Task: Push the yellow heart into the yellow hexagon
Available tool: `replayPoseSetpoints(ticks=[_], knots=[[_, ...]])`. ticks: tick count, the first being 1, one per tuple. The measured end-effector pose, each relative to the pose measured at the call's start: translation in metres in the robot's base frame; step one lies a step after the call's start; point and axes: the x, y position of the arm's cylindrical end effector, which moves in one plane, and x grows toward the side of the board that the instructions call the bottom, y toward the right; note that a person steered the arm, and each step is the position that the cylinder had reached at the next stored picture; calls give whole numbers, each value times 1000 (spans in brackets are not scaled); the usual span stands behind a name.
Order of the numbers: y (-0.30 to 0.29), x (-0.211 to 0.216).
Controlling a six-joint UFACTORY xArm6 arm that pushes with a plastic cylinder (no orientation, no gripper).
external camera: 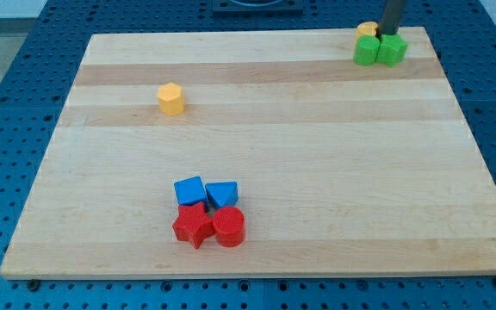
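Camera view: a pale wooden tabletop [265, 103] on a blue pegboard. My tip [388, 35], a plain dark rod serving as end effector with no jaws to open or close, stands at the top right corner. It touches the yellow heart [367, 29], partly hidden, just above two touching green blocks [380, 49]. The yellow hexagon [170, 98] sits well apart, toward the top left. Near the bottom edge cluster two blue blocks [206, 192], a red star [193, 226] and a red cylinder [229, 227].
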Motion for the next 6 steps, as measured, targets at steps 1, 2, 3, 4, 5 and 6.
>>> replayPoseSetpoints(ticks=[1, 2, 3, 4, 5, 6], knots=[[-12, 0], [-36, 0], [-61, 0], [-94, 0], [-90, 0], [-50, -3]])
